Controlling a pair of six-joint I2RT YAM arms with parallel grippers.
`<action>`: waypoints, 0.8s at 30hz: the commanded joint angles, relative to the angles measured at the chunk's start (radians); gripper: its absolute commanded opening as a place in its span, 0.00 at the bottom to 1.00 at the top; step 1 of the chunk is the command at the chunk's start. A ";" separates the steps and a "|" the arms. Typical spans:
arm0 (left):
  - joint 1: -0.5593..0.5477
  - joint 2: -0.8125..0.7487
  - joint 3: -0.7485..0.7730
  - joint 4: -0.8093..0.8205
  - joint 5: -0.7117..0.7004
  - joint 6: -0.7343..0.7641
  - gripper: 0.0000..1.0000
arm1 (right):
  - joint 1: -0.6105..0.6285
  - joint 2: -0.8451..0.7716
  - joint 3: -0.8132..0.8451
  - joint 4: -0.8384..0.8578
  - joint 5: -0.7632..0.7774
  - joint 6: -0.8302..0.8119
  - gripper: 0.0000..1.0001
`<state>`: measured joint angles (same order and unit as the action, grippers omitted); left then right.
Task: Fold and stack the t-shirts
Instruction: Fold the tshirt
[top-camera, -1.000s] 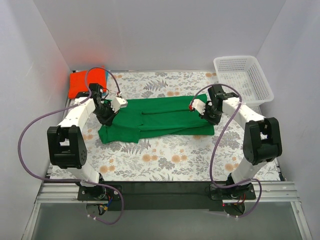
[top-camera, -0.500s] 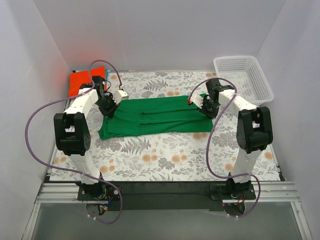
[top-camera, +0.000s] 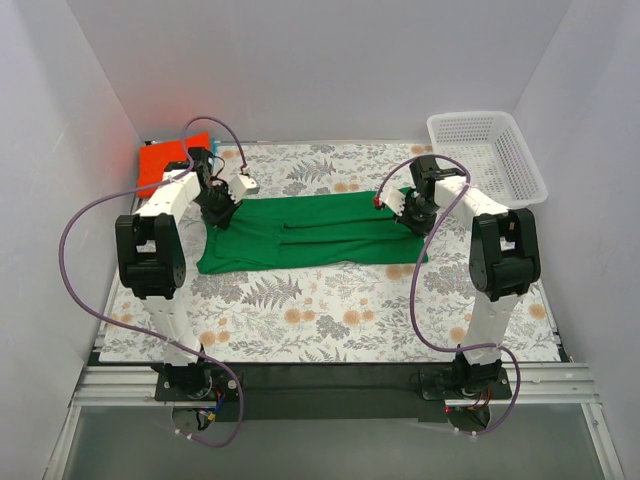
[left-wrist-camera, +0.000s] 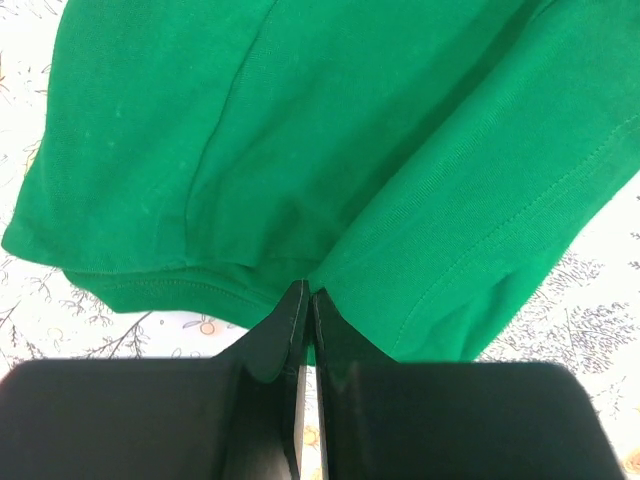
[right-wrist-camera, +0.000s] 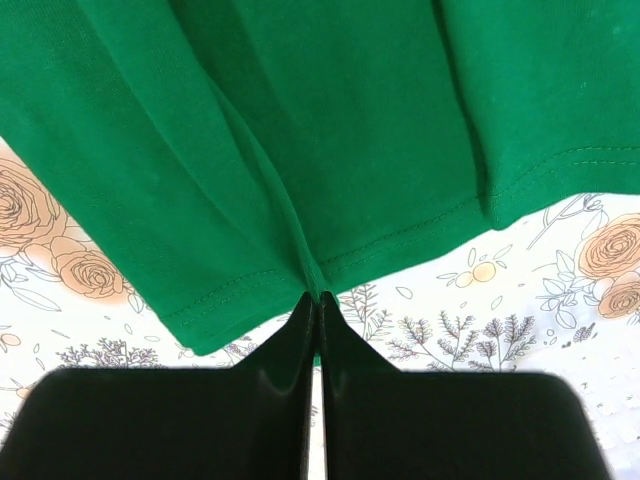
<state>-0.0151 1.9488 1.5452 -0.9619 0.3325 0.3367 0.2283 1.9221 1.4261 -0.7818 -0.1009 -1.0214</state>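
Arms (top-camera: 168, 196) (top-camera: 472, 205) stretched farther back, grippers (left-wrist-camera: 305, 300) (right-wrist-camera: 318, 305) pinching green t-shirt (top-camera: 310, 238)

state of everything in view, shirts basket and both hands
green t-shirt, folded lengthwise, lying flat
orange-red t-shirt, folded, far left corner
white basket, upright, far right corner
left hand, shut on green t-shirt's edge
right hand, shut on its other end

No readable text, labels, brands or numbers anywhere (only a floral print, wordless).
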 joint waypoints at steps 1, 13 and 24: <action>0.004 -0.004 0.042 0.015 0.002 0.021 0.00 | -0.009 0.009 0.050 -0.022 -0.003 -0.036 0.04; 0.199 -0.079 0.089 -0.083 0.209 -0.166 0.46 | -0.102 -0.061 0.108 -0.143 -0.176 0.237 0.51; 0.388 -0.212 -0.243 -0.029 0.338 -0.287 0.56 | -0.181 -0.092 -0.050 -0.134 -0.287 0.518 0.52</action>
<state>0.3759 1.7905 1.3491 -1.0134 0.5922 0.1005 0.0738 1.8252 1.3796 -0.9138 -0.3248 -0.6178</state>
